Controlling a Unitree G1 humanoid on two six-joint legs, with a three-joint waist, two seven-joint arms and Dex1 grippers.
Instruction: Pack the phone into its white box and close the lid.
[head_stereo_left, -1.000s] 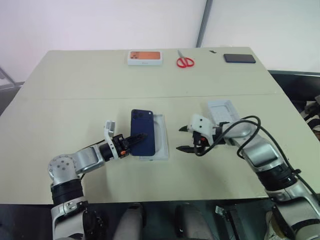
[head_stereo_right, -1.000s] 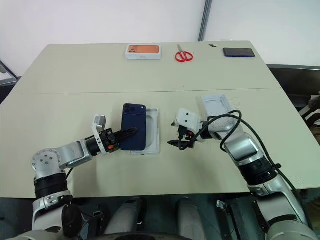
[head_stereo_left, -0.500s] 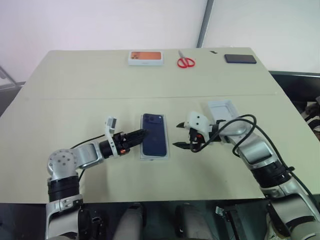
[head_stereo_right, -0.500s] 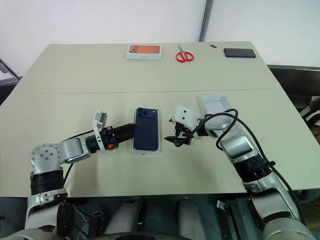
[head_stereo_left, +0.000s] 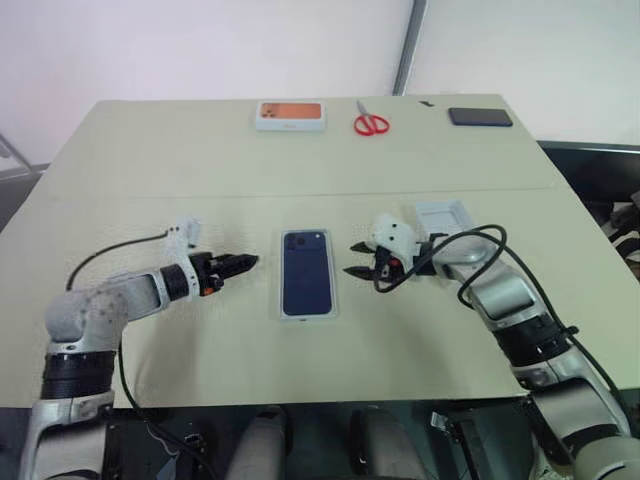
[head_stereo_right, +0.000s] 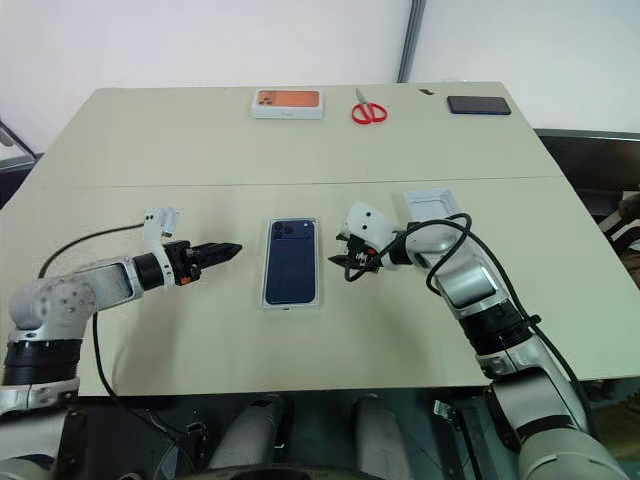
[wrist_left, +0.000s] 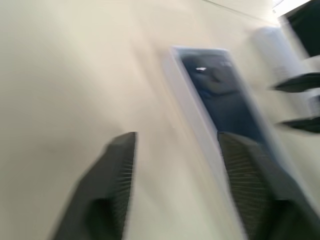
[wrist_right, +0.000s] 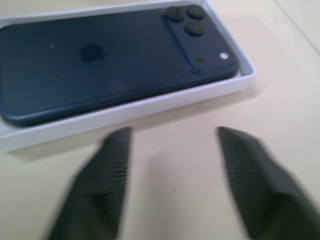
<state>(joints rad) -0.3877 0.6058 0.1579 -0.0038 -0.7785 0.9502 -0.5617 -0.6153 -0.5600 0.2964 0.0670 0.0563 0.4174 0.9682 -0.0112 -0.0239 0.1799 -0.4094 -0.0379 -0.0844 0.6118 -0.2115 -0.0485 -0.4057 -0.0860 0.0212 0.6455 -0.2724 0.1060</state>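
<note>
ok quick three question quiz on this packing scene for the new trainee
1. True or false: the slim dark navy-blue smartphone lies camera-side up in the shallow white cardboard tray.
2. The deeper white cardboard lid is: A) on the tray; B) on the beige table, behind the right gripper; C) held by the left gripper.
3. Fill in: at the far edge, between the white box with orange picture and the flat black slab, lie red-handled ____.

Key: 1 true; 2 B; 3 scissors.
</note>
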